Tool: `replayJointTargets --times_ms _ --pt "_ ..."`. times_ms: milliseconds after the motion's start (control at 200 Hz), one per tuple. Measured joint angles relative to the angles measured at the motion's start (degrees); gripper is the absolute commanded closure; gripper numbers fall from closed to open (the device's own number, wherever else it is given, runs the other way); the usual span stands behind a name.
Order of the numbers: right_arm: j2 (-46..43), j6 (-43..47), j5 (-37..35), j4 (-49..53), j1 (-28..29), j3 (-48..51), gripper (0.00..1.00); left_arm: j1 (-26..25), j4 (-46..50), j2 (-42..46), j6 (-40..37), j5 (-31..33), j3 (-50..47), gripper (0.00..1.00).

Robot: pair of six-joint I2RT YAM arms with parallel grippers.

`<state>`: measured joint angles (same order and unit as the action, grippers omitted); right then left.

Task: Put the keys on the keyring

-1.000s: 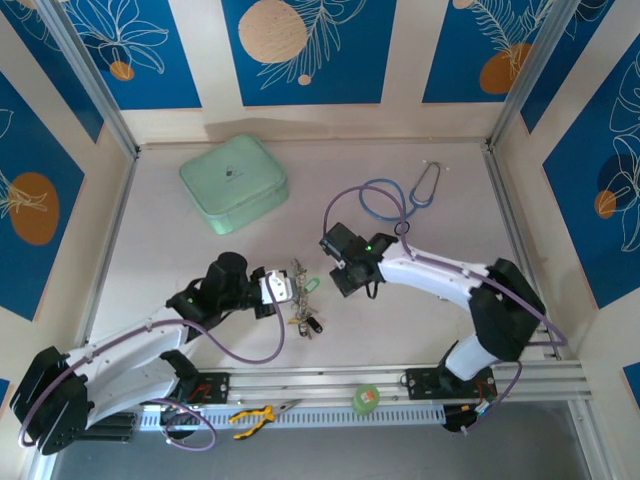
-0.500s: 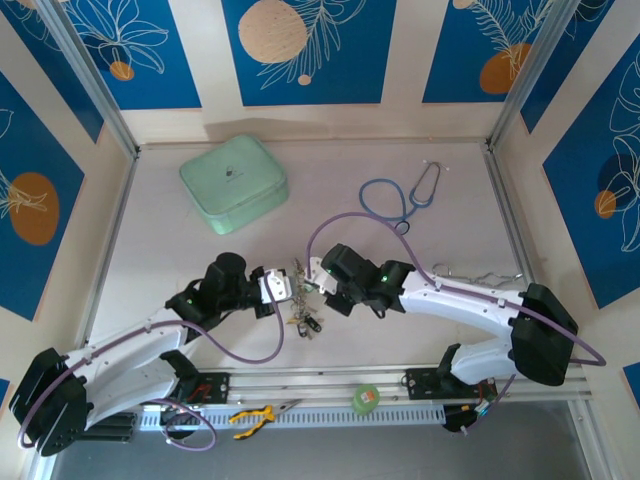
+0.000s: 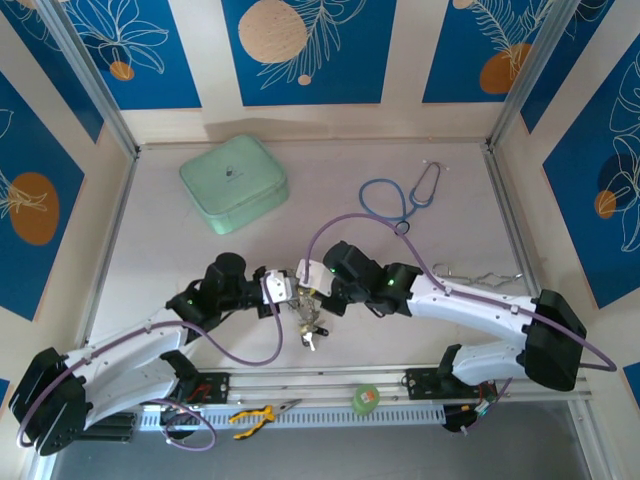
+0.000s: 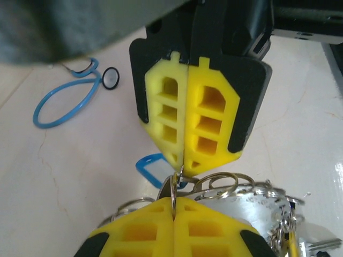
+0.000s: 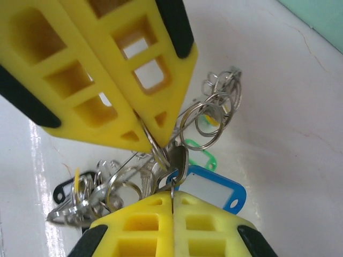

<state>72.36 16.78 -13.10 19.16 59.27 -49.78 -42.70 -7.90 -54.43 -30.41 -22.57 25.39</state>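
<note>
From above, the right claw [image 3: 311, 284] has swung in from its place further back over the bench [image 3: 450, 230] and now stands tip to tip with the left claw [image 3: 285, 289], which has stayed put. The keys [image 3: 309, 325] hang in a bunch just below that meeting point. Both claws are pressed together. The move probably means the threading step has begun: one claw steadies the bunch and the other works a key at it.

In the left wrist view, the right claw faces the lens with its yellow fingers [image 4: 211, 123] shut flush, nipping thin metal at their tip. The left claw's own fingers, at the bottom edge, are closed on a strip of metal too. The keyring [image 4: 260, 206] shows as bright silver just beside them, ringed by small split rings. A blue tag [image 4: 150, 170] lies behind. I cannot tell for certain which piece each tip grips.

In the right wrist view, one key [image 5: 179, 158] stands between the two closed tips, its head running into the right claw's seam. The left claw seems to pinch a wire ring. A green tag [image 5: 202, 152] lies beyond.
</note>
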Motion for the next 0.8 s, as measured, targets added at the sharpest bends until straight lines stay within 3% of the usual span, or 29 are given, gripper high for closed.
replayJointTargets --times_ms 350,545,795 --pt "-2.4 0.7 0.0 -3.6 -0.4 1.7 1.0 -0.2 1.4 -0.2 0.0 0.6 -0.1 1.0" --pt "-1.7 -3.6 -5.4 1.4 -3.6 2.1 1.0 -0.2 2.1 -0.1 -0.1 1.1 -0.2 1.0" --pt "-1.7 -7.3 -6.7 7.3 -6.4 3.2 1.0 -0.2 2.4 -0.1 -0.1 1.3 -0.2 1.0"
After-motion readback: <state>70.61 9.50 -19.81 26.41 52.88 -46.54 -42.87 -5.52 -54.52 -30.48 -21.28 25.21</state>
